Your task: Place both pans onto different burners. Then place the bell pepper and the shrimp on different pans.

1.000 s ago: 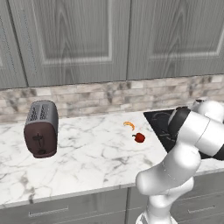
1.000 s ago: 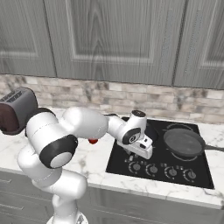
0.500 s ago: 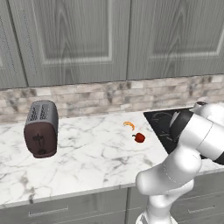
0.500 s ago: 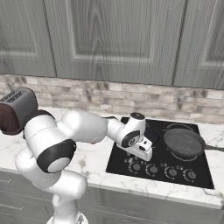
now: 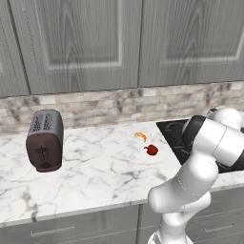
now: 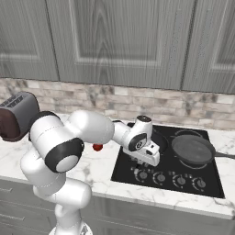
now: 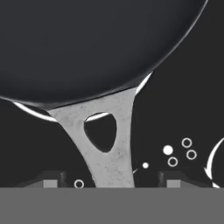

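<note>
Grey cabinets back a marble tabletop (image 5: 95, 176) and black cooktop (image 6: 137, 172). One dark grey pan (image 6: 193, 149) sits on a burner at three o'clock; the black pan (image 7: 96, 43) lies at twelve o'clock from the pincer (image 7: 109, 180), its handle (image 7: 107, 140) running straight back between open, empty jaws. Bell pepper (image 5: 151, 150) and shrimp (image 5: 140, 137) wait on the tabletop at nine o'clock, the likely next reach.

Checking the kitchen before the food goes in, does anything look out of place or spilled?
Nothing spilled or damaged. Both pans sit flat on the cooktop: the dark grey pan and the black pan. The bell pepper and shrimp lie loose on the marble counter.
</note>
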